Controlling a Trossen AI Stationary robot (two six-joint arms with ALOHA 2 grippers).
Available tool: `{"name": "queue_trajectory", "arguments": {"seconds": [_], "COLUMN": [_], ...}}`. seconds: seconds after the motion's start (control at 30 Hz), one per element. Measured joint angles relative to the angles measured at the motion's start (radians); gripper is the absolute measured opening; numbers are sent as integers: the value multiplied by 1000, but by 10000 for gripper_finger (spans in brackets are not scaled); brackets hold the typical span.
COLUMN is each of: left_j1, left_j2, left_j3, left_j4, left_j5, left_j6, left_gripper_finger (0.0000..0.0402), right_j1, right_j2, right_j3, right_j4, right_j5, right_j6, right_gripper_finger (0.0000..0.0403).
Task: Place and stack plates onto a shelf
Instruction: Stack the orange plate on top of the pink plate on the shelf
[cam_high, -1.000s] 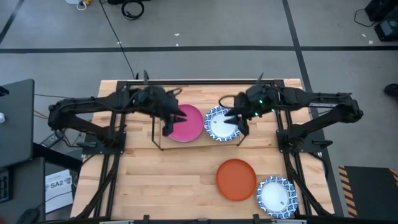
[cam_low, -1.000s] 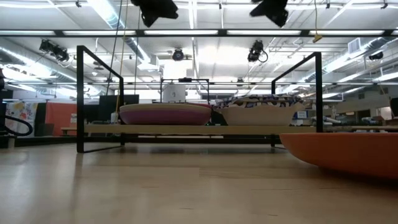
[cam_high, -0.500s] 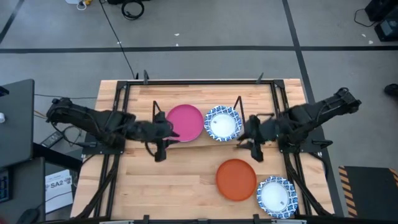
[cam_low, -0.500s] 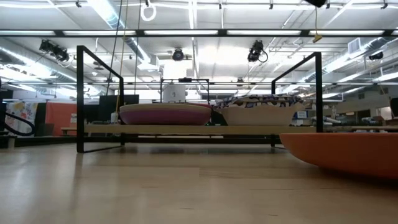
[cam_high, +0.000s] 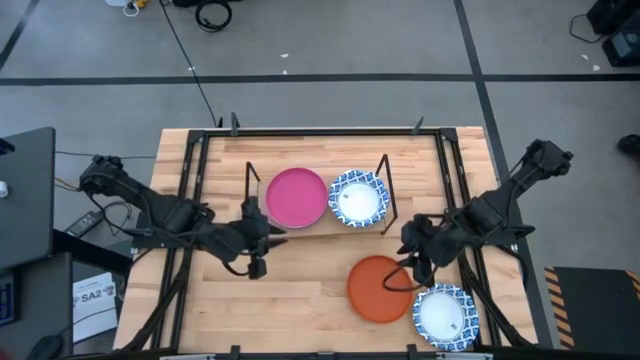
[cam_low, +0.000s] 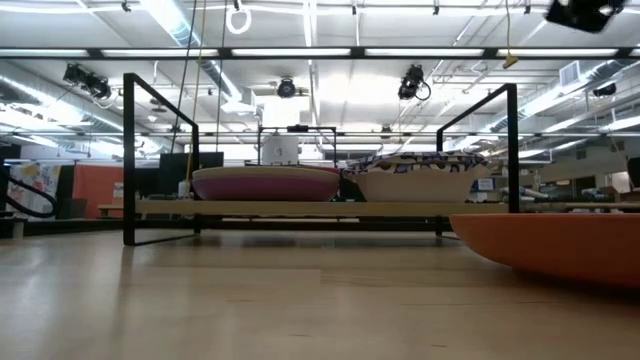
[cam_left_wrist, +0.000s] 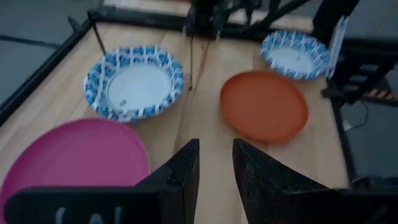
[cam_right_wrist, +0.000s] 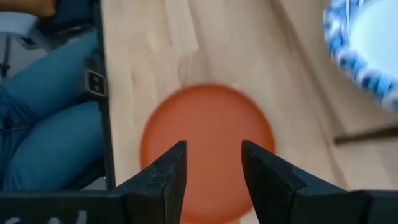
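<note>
Table (cam_high: 300, 290): wooden top in a black frame; a wide bare stretch lay beside the left gripper, toward the near edge.
Shelf (cam_high: 318, 232): black rod rack with a light board, standing toward the far side of the table, beyond both grippers; its posts rose at each end.
Magenta plate (cam_high: 297, 197): lay on the shelf board just beyond the left gripper, rim close to the patterned plate beside it.
Blue-and-white plate on the shelf (cam_high: 358, 198): sat on the board's right part, near the right end post.
Orange plate (cam_high: 379, 289): lay on the table directly under and ahead of the right gripper, rim close to the second patterned plate.
Blue-and-white plate on the table (cam_high: 445, 315): sat at the near right corner, beside the right gripper, close to the table edge.
Left gripper (cam_high: 256, 262): hung over bare wood in front of the shelf, fingers parted by a narrow gap, holding nothing.
Right gripper (cam_high: 420, 268): hung above the orange plate's rim, fingers spread apart, empty.
</note>
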Motion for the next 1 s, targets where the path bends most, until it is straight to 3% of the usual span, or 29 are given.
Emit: {"name": "queue_trajectory", "arguments": {"seconds": [0.5,1.0], "left_j1": [-4,-4], "left_j2": [72,72], "left_j3": [0,0], "left_j4": [12,17], "left_j5": [-6,-6], "left_j6": [2,3], "left_gripper_finger": [103,103], "right_j1": [64,63], "right_j2": [0,0], "right_j3": [-215,-404], "right_j4": [2,175], "right_j5": [-9,-10], "right_j6": [309,337], "right_gripper_finger": [158,158]}}
